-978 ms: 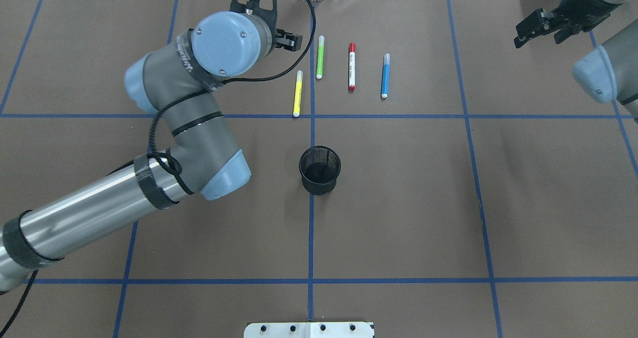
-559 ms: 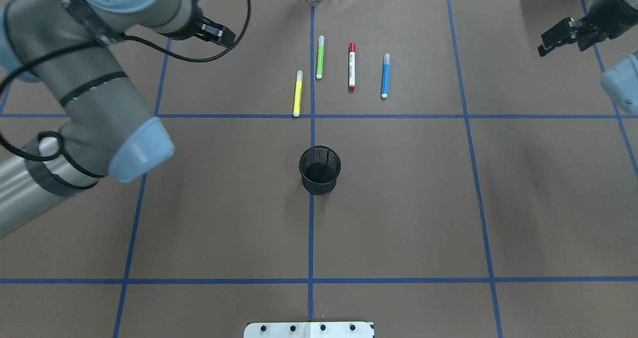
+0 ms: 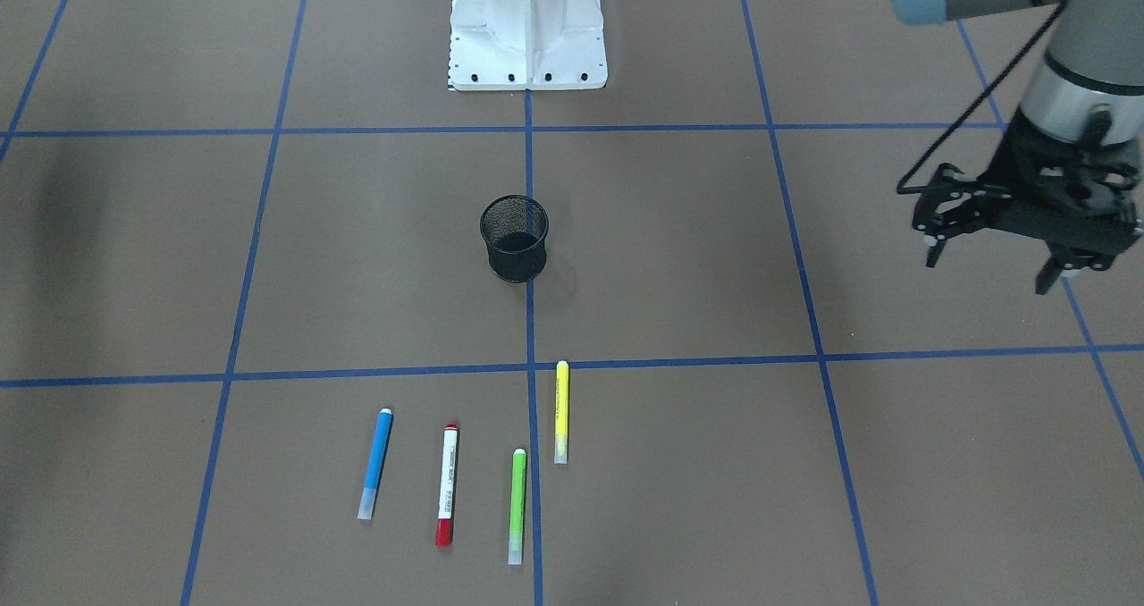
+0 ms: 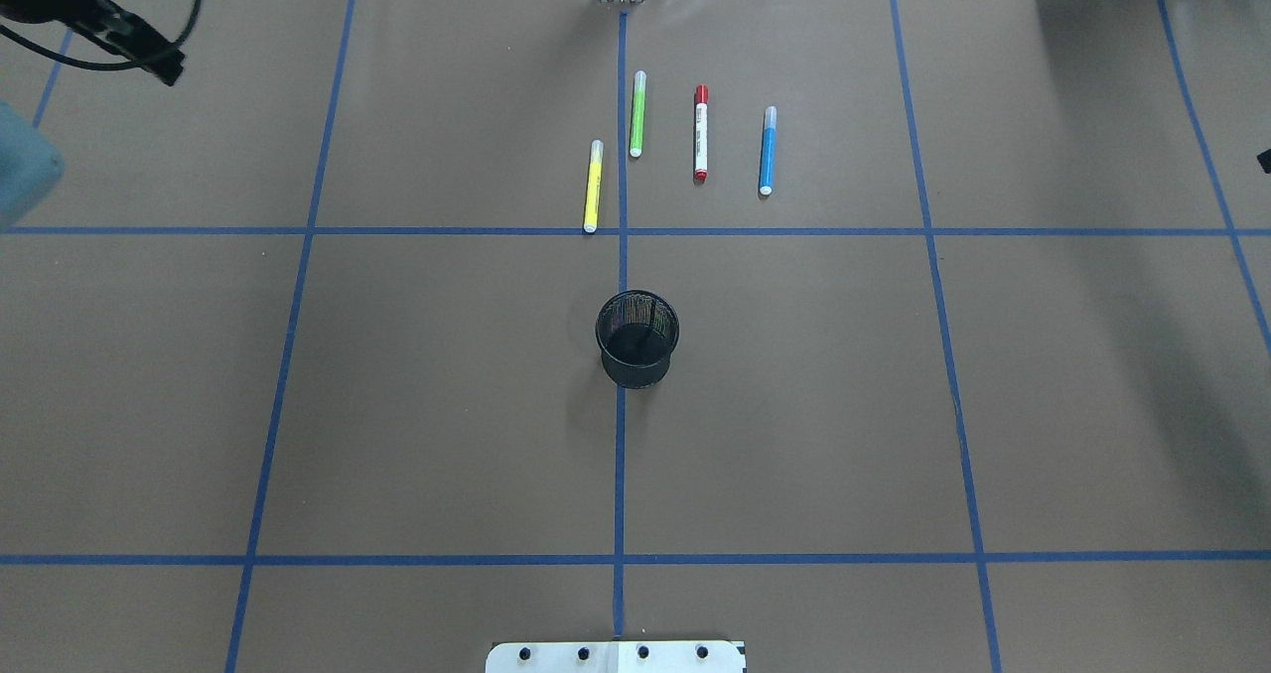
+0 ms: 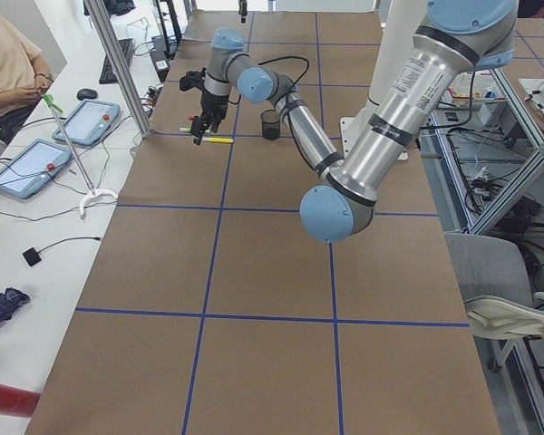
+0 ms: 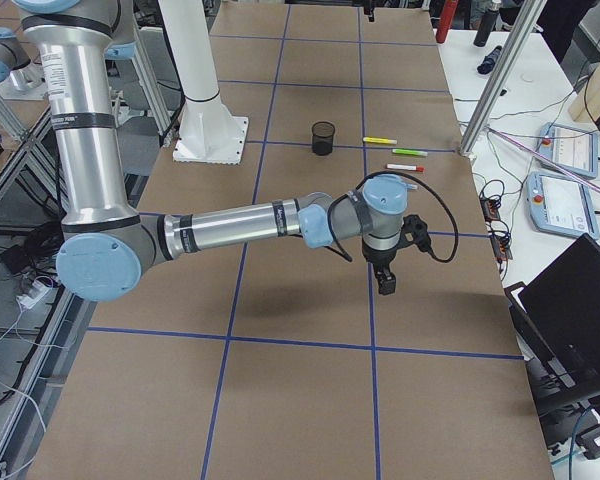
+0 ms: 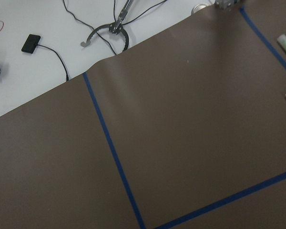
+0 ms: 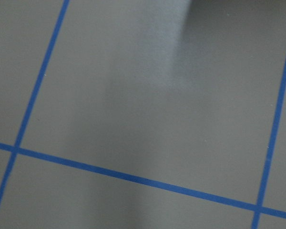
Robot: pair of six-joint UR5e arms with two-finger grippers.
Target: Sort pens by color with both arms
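Overhead exterior shows the brown surface point(image 4: 397, 405), the left claw point(image 3: 988, 272) gaping empty far aside, the right claw point(image 6: 385, 284) unreadable, the mesh cup point(image 4: 636, 338), and beyond it the pens point(image 4: 701, 132) in a row, probably light, stiff and slick, best pinched mid-barrel.

Overhead, front views face oppositely, share pens point(image 4: 700, 132), mesh cup point(image 4: 636, 338); wrist cameras well above tabletop point(image 8: 143, 95).

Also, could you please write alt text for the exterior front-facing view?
Four pens lie side by side on the brown table: blue pen, red-ended white pen, green pen, yellow pen, left to right. A black mesh cup stands beyond them, and the left gripper hangs at the right edge, jaws apart, empty.
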